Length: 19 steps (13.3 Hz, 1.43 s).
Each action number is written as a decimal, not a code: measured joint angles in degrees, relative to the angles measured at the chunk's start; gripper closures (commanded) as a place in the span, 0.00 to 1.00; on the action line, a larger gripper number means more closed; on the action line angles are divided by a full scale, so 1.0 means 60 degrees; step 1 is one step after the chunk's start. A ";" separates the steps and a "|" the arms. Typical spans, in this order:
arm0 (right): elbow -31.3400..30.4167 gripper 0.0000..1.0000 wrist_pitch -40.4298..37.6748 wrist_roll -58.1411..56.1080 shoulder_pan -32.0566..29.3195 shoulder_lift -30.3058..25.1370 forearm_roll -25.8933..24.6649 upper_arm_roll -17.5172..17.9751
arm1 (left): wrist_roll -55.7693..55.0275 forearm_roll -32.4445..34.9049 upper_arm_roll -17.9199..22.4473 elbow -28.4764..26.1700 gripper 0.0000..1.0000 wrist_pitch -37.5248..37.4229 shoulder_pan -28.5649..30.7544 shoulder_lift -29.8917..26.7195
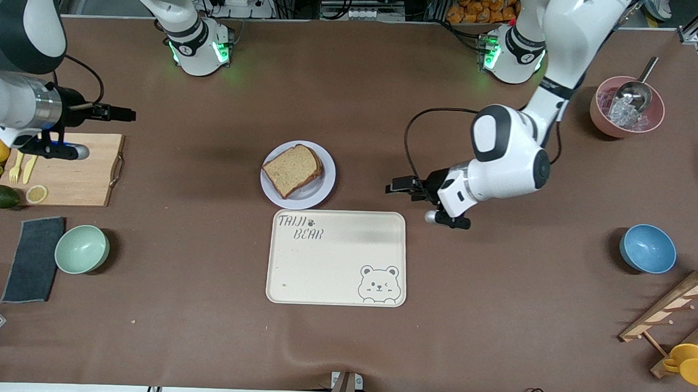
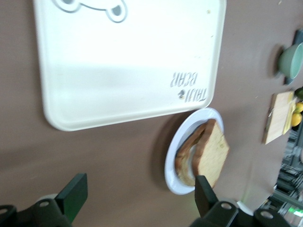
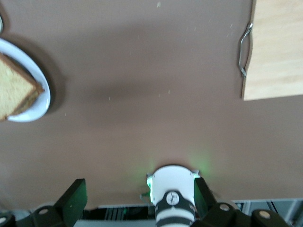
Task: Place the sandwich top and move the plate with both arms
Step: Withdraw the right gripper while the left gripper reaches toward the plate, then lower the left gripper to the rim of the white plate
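The plain tan sandwich top (image 1: 292, 169) lies on a stacked slice on the round pale plate (image 1: 326, 186) in the middle of the table. It also shows in the left wrist view (image 2: 214, 156) on the plate (image 2: 171, 163), with a lower slice under it. My left gripper (image 1: 397, 186) is open and empty, well above bare table beside the plate toward the left arm's end; its black fingers (image 2: 72, 195) stand wide apart. My right gripper (image 1: 124, 114) is open and empty over the table by the cutting board. The right wrist view shows the plate (image 3: 33, 111) and the bread (image 3: 14, 90) at its edge.
A cream bear tray (image 1: 336, 258) lies just nearer the front camera than the plate. A wooden cutting board (image 1: 71, 169) with lemons, an avocado and cutlery, a green bowl (image 1: 82, 249) and a grey cloth (image 1: 33, 259) are at the right arm's end. A blue bowl (image 1: 647, 248), a pink bowl (image 1: 626, 107) and a wooden rack (image 1: 678, 315) are at the left arm's end.
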 measured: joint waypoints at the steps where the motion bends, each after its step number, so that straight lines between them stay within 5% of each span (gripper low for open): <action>1: 0.0016 0.00 0.0249 0.0000 -0.0129 -0.0005 0.0000 -0.0004 | 0.0038 -0.0499 -0.0007 -0.0044 0.00 0.0330 -0.0264 0.0081; 4: 0.0504 0.00 0.0520 0.0000 -0.0224 -0.0172 0.0000 -0.0306 | 0.1703 -0.2805 -0.0007 -0.0500 0.00 0.0574 -0.0608 0.0177; 8: 0.2513 0.00 0.0339 -0.0007 0.1385 -0.0513 0.0003 -0.2231 | 0.5196 -0.6358 -0.0011 -0.1416 0.00 0.0580 -0.0723 0.0413; 11: 0.3704 0.00 -0.0479 0.0342 0.1473 -0.0612 -0.0006 -0.2433 | 0.6189 -0.7683 -0.0116 -0.1448 0.00 0.0573 -0.0812 0.0834; 15: 0.3753 0.00 -0.0567 0.0430 0.1472 -0.0527 -0.0071 -0.2466 | 0.8421 -0.9767 -0.0408 -0.1431 0.00 0.0414 -0.0921 0.1626; 19: 0.3547 0.00 -0.0782 -0.0876 0.1459 -0.0388 -0.0125 -0.2486 | 0.9521 -1.0081 -0.0409 -0.1363 0.04 -0.0611 -0.0836 0.2146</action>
